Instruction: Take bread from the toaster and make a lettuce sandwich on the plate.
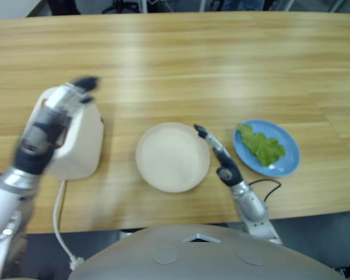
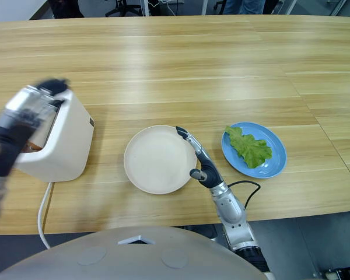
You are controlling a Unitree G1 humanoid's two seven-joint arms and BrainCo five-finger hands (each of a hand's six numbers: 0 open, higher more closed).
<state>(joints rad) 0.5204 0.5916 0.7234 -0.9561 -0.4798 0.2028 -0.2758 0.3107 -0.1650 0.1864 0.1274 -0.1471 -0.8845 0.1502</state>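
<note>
From my station I see the toaster (image 2: 64,146) at the left end of the surface (image 2: 192,70), close to the near edge. Its pale cord (image 2: 44,216) trails off over that edge. The left hand (image 1: 55,116) is above the toaster's top, with its dark tips toward the far side. It is spread and not closed on anything. A brown patch (image 2: 32,144) shows in the toaster's top opening under that hand, and I take it for the bread, though I cannot be sure.

The cream plate (image 2: 151,160) lies near the middle of the near edge, just right of the toaster and apart from it. Nothing lies on it.

The right hand (image 2: 201,163) is just beside the plate's right rim, between it and the blue plate (image 2: 277,157). It is stretched out straight and narrow, pointing toward the far edge, and it holds nothing. Its tips reach toward the cream plate's upper right rim, but they are well above it and do not touch it. A thin black cable (image 2: 248,186) loops on the surface by its wrist.

The blue plate is to the right, near the near edge, and the lettuce (image 2: 249,149) lies across its middle.
</note>
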